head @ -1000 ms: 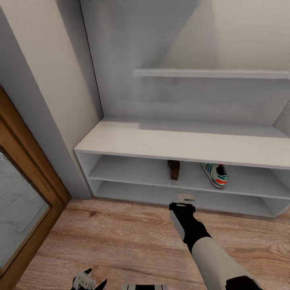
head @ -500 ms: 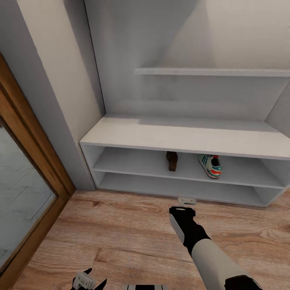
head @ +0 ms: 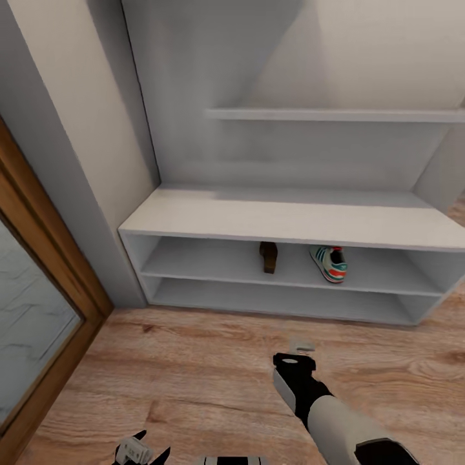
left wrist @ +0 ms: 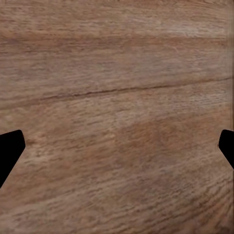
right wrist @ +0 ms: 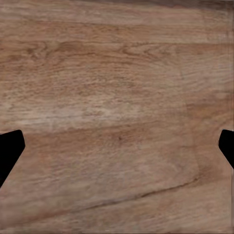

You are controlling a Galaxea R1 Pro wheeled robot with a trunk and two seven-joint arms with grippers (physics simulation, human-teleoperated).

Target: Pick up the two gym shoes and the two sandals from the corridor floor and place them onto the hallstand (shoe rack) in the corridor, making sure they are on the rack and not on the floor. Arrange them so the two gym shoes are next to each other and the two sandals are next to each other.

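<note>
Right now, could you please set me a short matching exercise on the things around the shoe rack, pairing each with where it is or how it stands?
Things:
1. gym shoe
2. sandal
3. right hand
4. upper wall shelf

Places or states:
A. over the wood floor, in front of the hallstand, open and empty
B. upper shelf row of the hallstand, on the right of the pair there
C. bare, above the bench top
D. upper shelf row, left of the other item there

Pairs: 1-B, 2-D, 3-A, 4-C
</note>
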